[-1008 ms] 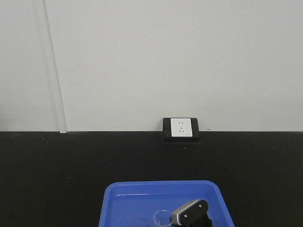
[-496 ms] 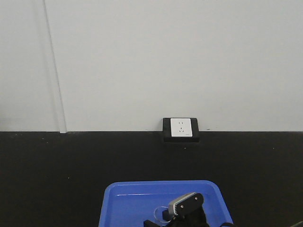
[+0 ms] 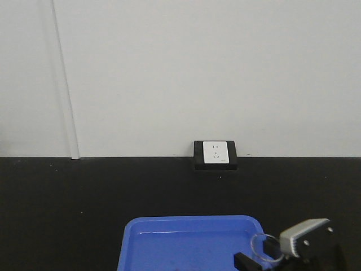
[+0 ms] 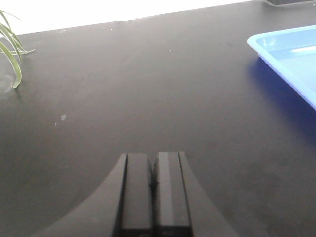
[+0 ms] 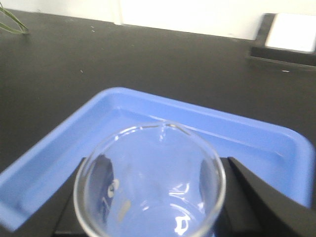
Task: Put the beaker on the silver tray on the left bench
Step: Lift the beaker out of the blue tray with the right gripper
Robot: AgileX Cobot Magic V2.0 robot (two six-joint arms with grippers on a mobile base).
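Observation:
The small clear beaker [image 3: 264, 247] is held between the fingers of my right gripper [image 3: 266, 255] at the bottom right of the front view, over the right edge of the blue tray. In the right wrist view the beaker [image 5: 148, 182] fills the space between the two black fingers [image 5: 249, 195] of the right gripper [image 5: 150, 197], held above the tray floor. My left gripper [image 4: 153, 170] is shut and empty, low over the black bench [image 4: 123, 98]. The silver tray is out of view.
A bright blue plastic tray [image 3: 169, 243] lies at the front of the bench; it also shows in the left wrist view [image 4: 291, 49] and the right wrist view [image 5: 59, 163]. A wall socket [image 3: 216, 153] sits at the bench's back edge. Green plant leaves [image 4: 12, 49] hang at the left.
My right gripper has closed on the beaker in the middle of the blue tray, lifted it, and moved right to the tray's right edge. The left gripper's motion cannot be told.

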